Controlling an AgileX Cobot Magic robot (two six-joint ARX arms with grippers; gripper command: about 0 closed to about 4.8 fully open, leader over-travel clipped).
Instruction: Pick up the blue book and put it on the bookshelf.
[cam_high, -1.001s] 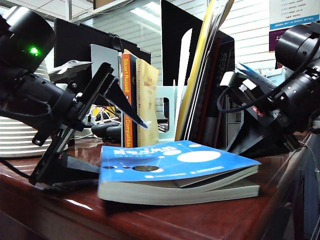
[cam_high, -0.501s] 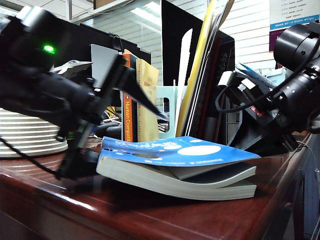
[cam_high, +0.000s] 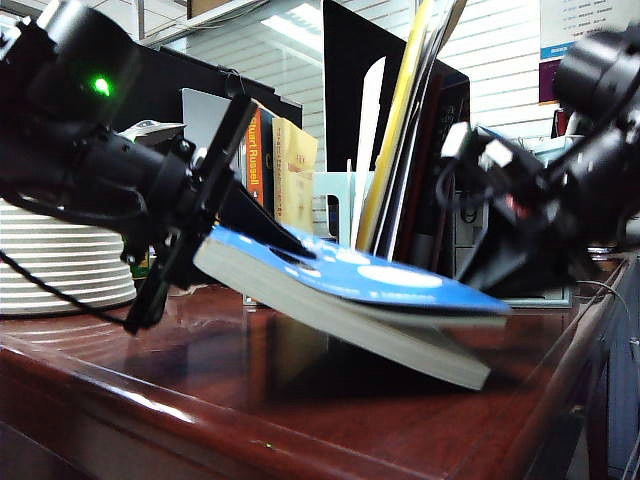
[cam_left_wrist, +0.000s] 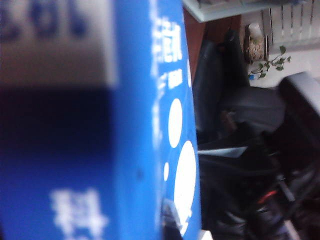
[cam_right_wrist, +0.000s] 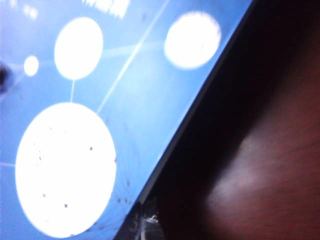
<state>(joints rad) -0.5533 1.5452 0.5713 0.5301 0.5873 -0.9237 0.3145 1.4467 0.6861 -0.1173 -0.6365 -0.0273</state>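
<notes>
The blue book (cam_high: 380, 285) hangs tilted over the brown table (cam_high: 300, 410), its left end raised and its right corner low near the tabletop. My left gripper (cam_high: 255, 265) is shut on the raised spine end, one finger (cam_left_wrist: 171, 226) lying on the cover (cam_left_wrist: 140, 125). My right gripper (cam_high: 497, 268) sits at the book's right edge; it is shut and does not grip the book. In the right wrist view the cover (cam_right_wrist: 125, 100) fills most of the frame, a fingertip (cam_right_wrist: 145, 222) at its edge. The pale bookshelf (cam_high: 338, 205) stands behind the book.
An orange-spined book (cam_high: 257, 150) and a yellow-tan book (cam_high: 293, 170) stand upright in the rack's left part. Leaning folders (cam_high: 400, 140) and a black monitor (cam_high: 355, 90) rise behind. A white ribbed object sits at the left.
My left gripper has closed on the book's left end and lifted it, so the book went from lying flat to tilted. The right arm has shifted slightly and looks blurred.
</notes>
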